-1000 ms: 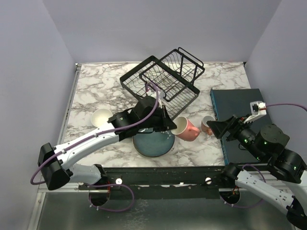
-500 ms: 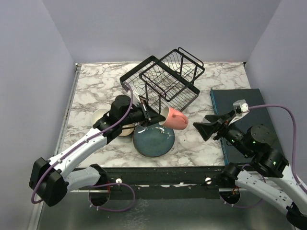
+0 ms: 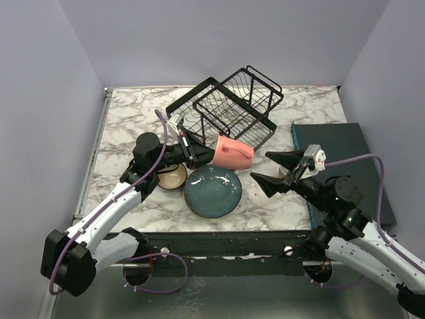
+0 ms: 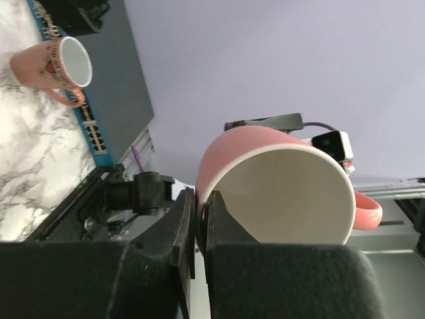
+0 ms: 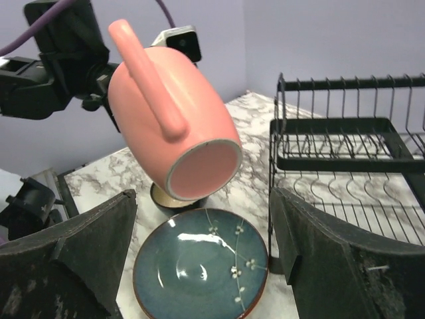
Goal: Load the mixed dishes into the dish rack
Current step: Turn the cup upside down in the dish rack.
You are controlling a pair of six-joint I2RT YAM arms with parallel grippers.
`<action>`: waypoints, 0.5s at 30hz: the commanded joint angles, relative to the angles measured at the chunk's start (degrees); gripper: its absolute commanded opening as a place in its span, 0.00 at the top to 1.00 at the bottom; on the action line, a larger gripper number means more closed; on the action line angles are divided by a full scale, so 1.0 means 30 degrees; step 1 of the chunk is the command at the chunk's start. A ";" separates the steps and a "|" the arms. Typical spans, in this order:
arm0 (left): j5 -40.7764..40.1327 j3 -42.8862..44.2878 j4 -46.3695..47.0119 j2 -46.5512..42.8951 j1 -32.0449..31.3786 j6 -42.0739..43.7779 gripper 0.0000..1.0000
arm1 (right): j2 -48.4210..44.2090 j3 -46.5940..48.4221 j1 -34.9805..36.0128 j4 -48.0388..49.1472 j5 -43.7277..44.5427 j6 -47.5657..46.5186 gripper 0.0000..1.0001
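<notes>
I'm looking down on a white marble-pattern table (image 3: 126, 126) with grey veins, boxed in by plain lavender walls (image 3: 40, 100) on three sides. A dark teal slab (image 3: 345, 143) lies flat at the table's right edge. The dish rack (image 3: 229, 109), black wire, sits skewed at the back centre, its slotted upper basket over a wider tray.

The left gripper (image 3: 202, 157) is clamped on a pink mug (image 3: 232, 153), pinching its wall at the rim. From the left wrist camera I see the mug's white inside and its handle sticking out on the far side. The mug hangs in the air on its side, mouth toward the left gripper and flat base toward the right gripper (image 3: 260, 167). It is just in front of the rack's near corner and above the far edge of the blue plate (image 3: 212, 191).

That plate is dark teal-blue with a brownish rim and a thin sprig of white blossoms, and it lies flat on the marble. A small dark bowl (image 3: 171, 177) with a tan inside sits at its left, touching or just beside it; I cannot tell which.

The right gripper is spread wide and holds nothing, its fingers pointed at the mug's base. A second pink mug (image 4: 53, 63) rests on the marble just beside the slab.
</notes>
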 commanded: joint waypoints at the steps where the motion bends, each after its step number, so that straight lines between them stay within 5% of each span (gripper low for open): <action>1: 0.1746 -0.0324 0.3982 -0.0944 0.0415 -0.2234 1.00 | 0.0035 -0.1071 0.0072 0.4108 -0.3260 -0.2164 0.12; 15: 0.2937 -0.1178 0.9349 -0.0502 0.0562 -0.5951 1.00 | -0.0172 -0.3826 0.0087 1.0376 -0.6855 -0.3732 0.10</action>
